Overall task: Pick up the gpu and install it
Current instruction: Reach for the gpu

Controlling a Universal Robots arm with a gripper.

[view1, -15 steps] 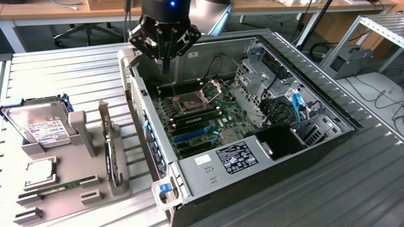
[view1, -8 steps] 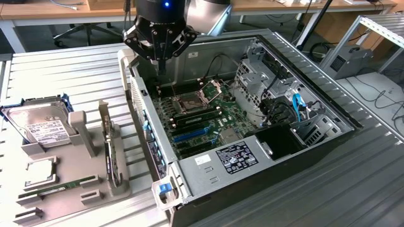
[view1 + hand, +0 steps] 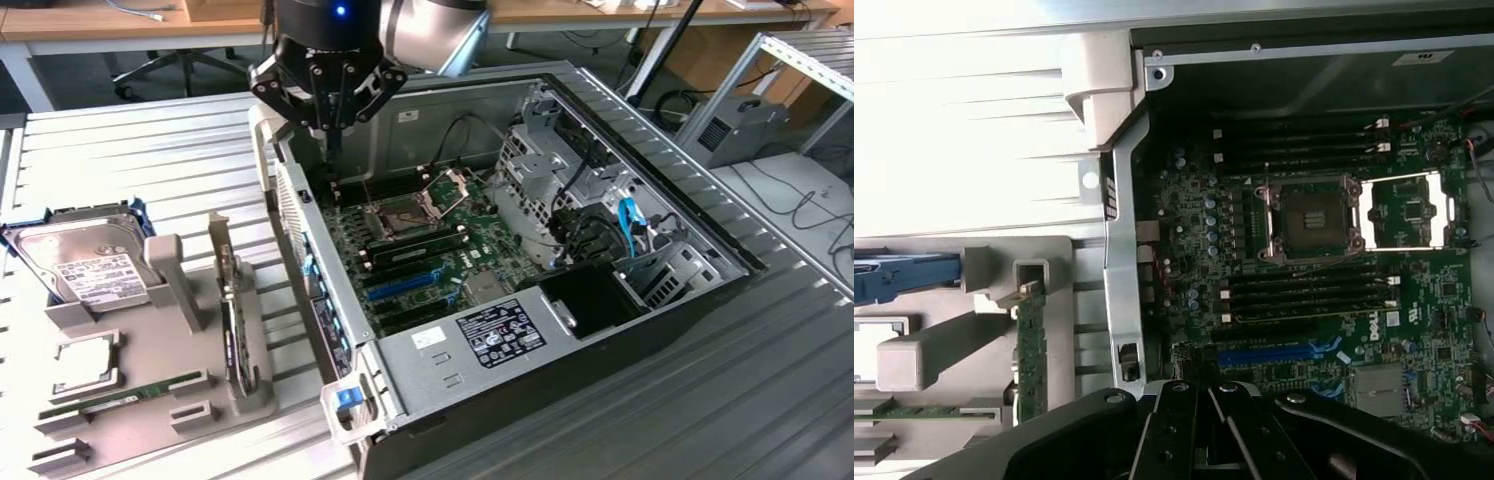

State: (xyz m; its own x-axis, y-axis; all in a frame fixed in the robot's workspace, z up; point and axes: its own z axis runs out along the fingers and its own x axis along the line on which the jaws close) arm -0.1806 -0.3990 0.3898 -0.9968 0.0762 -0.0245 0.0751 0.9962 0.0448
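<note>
The pincer [image 3: 330,135] is clenched shut and I see nothing in it. It hangs over the back corner of the open computer case [image 3: 667,170], just above the green board [image 3: 454,240] inside. The gpu [image 3: 231,330] stands on its thin edge in the grey holder [image 3: 147,400] on the table [image 3: 134,160], beside the case and well apart from the pincer.
</note>
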